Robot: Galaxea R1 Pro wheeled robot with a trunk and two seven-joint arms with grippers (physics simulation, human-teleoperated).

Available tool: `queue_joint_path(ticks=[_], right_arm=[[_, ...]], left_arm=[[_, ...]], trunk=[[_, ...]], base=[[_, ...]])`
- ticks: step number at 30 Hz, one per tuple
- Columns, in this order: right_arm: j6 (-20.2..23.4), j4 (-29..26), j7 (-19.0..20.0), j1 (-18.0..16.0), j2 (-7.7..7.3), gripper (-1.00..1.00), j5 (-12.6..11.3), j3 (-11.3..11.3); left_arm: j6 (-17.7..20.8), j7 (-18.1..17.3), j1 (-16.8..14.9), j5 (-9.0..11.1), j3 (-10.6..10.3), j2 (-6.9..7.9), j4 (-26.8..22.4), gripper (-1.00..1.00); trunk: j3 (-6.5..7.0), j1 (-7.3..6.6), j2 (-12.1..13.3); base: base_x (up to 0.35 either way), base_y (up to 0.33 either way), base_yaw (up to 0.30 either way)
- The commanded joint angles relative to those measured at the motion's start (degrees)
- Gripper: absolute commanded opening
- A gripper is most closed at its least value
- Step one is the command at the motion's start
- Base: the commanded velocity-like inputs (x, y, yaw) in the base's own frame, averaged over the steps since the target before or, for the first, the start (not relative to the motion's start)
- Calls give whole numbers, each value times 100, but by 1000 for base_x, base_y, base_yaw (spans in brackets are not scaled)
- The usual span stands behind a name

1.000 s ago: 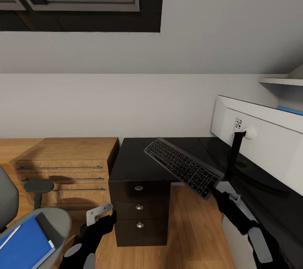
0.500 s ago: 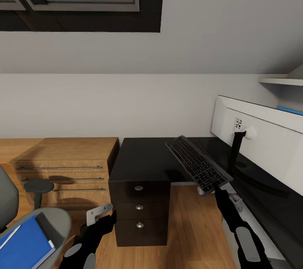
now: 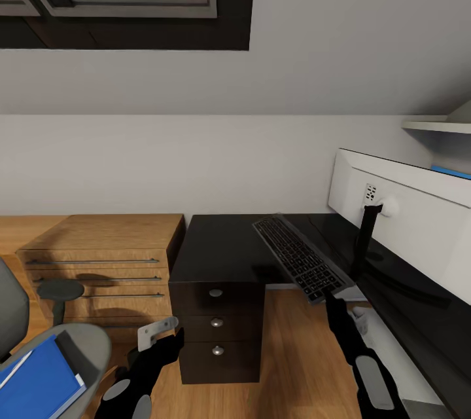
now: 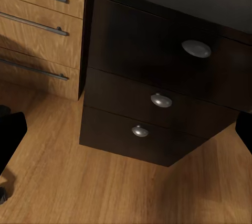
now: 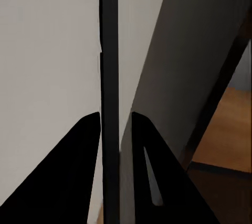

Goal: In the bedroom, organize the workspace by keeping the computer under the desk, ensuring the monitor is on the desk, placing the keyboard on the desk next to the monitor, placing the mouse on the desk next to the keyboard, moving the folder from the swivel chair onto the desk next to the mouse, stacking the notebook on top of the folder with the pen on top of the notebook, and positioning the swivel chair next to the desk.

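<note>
From the head camera, the right gripper grips the near end of the keyboard, which slants over the front edge of the desk, keys up, its far end reaching toward the wall and its near end hanging past the edge over the floor. Just to its right stands the monitor, white back facing the camera, its black stand on the glossy top; a small socket panel on that back carries marks too small to read. The left gripper hangs low in front of the drawer unit, empty, though how far its fingers are spread cannot be told from here. At the lower left the folder lies on the chair seat, with a thin white strip, perhaps the pen, along its edge. A dresser stands left of the desk. The left wrist camera looks at the three dark drawers with round knobs and the wood floor. In the right wrist camera, two black fingers close narrowly on the keyboard, seen edge-on as a thin dark strip.
</note>
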Motion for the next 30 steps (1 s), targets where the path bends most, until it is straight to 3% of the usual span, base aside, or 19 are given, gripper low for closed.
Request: queue_joint_path(ticks=[1, 5, 14, 26, 30], right_arm=[[66, -2, -11, -6, 16, -100, -75, -24], [76, 6, -476, -6, 92, -100, -107, -23], [88, 11, -1015, -6, 194, -100, -740, -30], [96, -4, -1035, -6, 166, -100, -823, -24], [98, -6, -1032, -6, 160, -100, -823, -23]], left_arm=[[15, 51, -1, 61, -6, 0, -9, 100], [18, 51, -1, 61, -6, 0, -9, 100], [22, 51, -1, 61, -6, 0, -6, 100], [14, 51, -1, 61, -12, 0, -6, 100], [14, 50, -1, 61, -19, 0, -8, 100]], trunk=[[-5, 0, -3], [-5, 0, -3], [-5, 0, -3], [-5, 0, -3], [-5, 0, -3]], base=[[0, 0, 0], [0, 0, 0], [0, 0, 0], [3, 0, 0], [216, 0, 0]])
